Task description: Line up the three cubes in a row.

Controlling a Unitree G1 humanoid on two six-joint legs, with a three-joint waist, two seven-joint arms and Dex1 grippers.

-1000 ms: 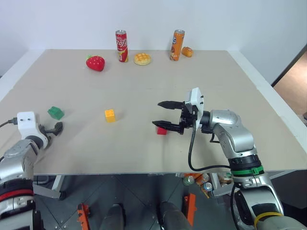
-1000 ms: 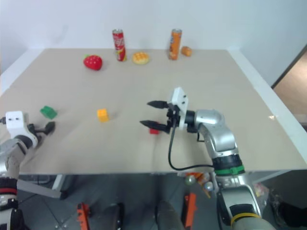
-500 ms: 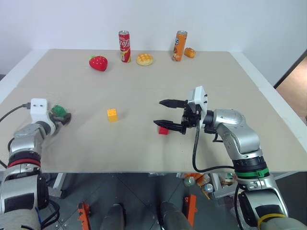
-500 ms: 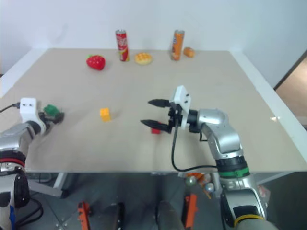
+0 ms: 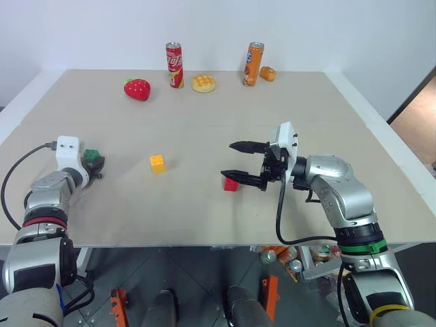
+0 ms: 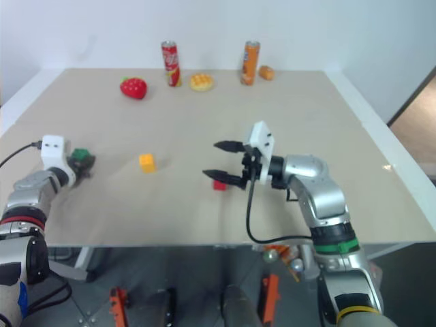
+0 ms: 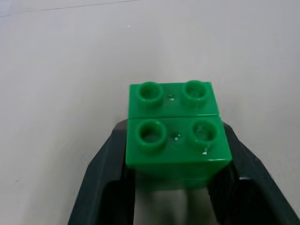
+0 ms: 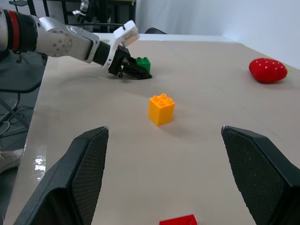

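Three cubes sit well apart across the near half of the desk (image 5: 204, 122). At the left side, the green cube (image 7: 177, 131) is clamped between the two black fingers (image 7: 105, 178) of the left gripper (image 5: 95, 163), studs facing up. Toward the middle stands the yellow-orange cube (image 5: 157, 163), upright and alone, touching nothing. Further right, close to the front edge, the red cube (image 5: 231, 184) lies just beside the lower finger of the right gripper (image 5: 233, 161), which points leftward with its jaws spread wide and nothing between them. Along the far edge, well away from the cubes, stand a red soda can (image 5: 174, 65) and an orange soda can (image 5: 253, 65), with a round yellow toy bread (image 5: 204, 83) between them, a red toy strawberry (image 5: 137, 89) off to the left, and a small orange thing (image 5: 268, 73) just beside the orange can.
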